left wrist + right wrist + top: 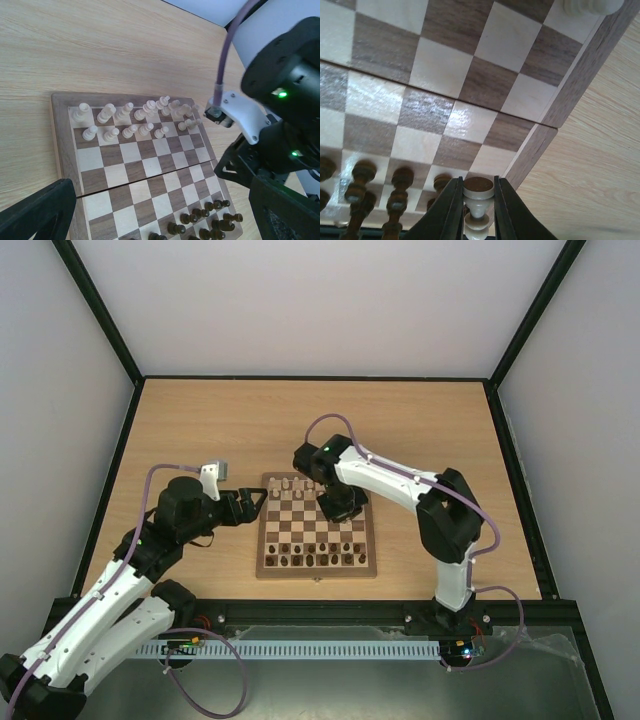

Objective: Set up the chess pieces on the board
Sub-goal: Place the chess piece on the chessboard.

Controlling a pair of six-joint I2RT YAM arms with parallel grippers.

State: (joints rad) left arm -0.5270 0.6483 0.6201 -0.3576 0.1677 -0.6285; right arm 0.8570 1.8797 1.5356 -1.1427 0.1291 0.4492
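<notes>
Overhead, the board [317, 573] is seen nearly set, chess pieces [291, 483] ranked along its far side. From the left wrist, the left gripper [160, 212] is held wide and empty. One cream pawn [478, 201], likely the last, is clamped by the right gripper [478, 186] above the board's edge.

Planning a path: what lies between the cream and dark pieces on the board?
Bare squares of the board separate the cream pieces from the dark pieces, in the left wrist view.
</notes>
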